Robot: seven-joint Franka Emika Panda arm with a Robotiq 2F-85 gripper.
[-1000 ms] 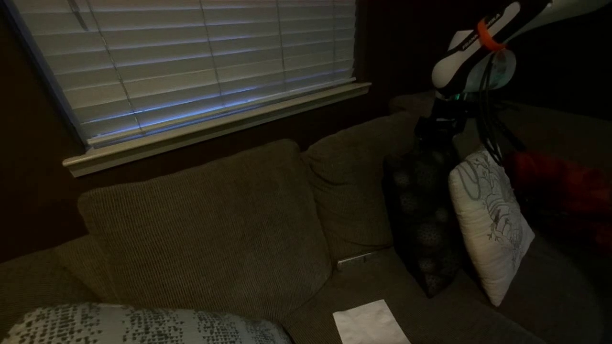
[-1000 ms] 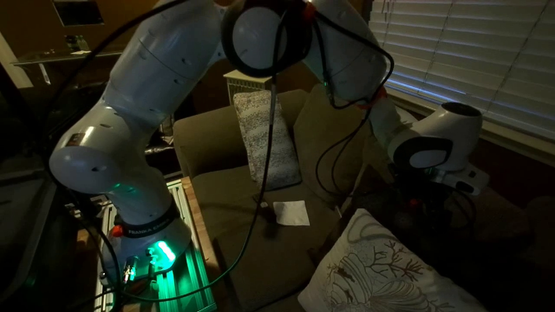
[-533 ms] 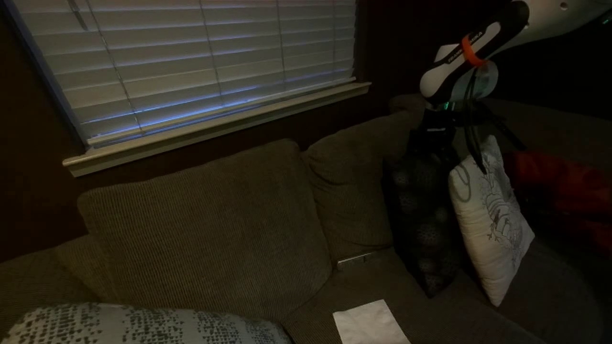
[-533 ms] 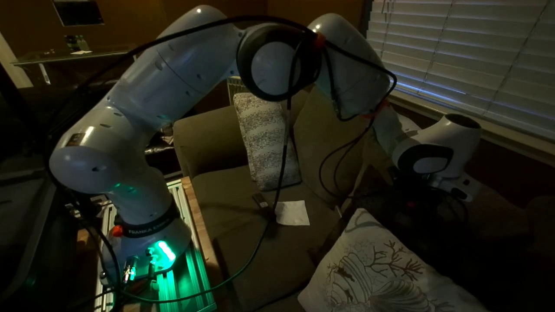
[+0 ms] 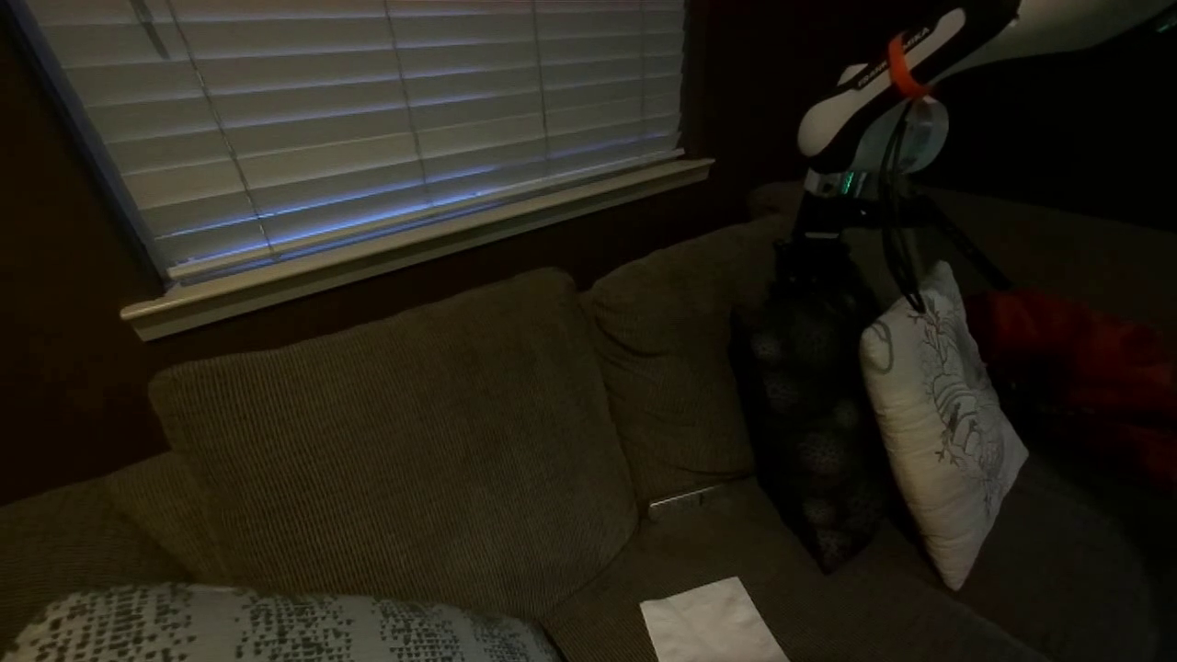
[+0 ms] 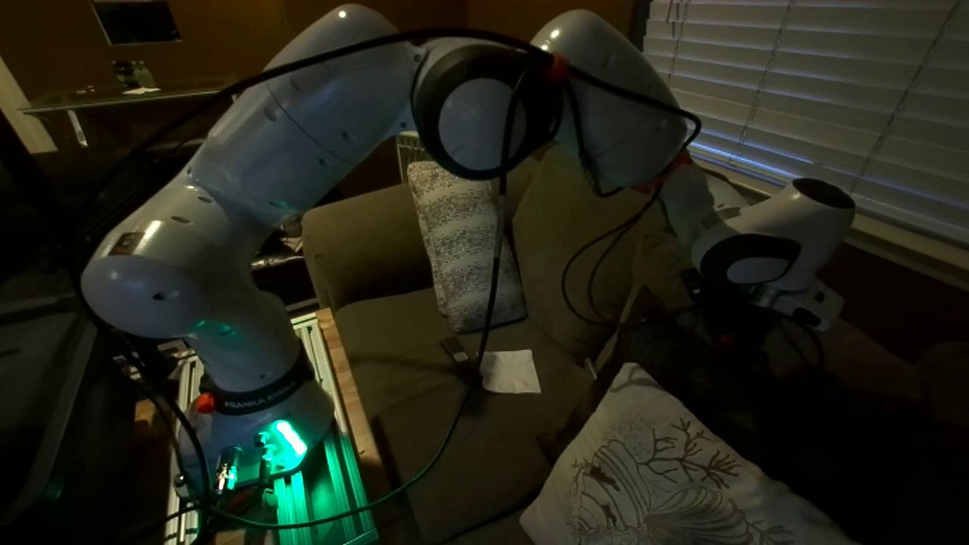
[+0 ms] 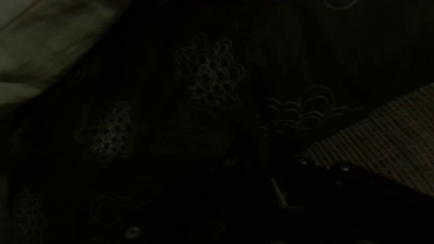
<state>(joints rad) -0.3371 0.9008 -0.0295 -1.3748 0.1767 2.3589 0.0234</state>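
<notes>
Claw (image 5: 814, 281) at the top of the dark pillow (image 5: 814, 423), opening and grip indiscernible

Darkness hides the fingertips of the gripper (image 5: 813, 274) and any contact with the black pillow (image 5: 811, 405) beneath; beside the gripper, an exterior view's lower edge cuts off the white pillow (image 6: 662, 469), and the red object (image 5: 1076, 359) beyond it is too dark to identify.

The couch (image 6: 500, 458) bears a white sheet (image 6: 512, 372) (patterned pillow (image 6: 465, 250) nearby).
</notes>
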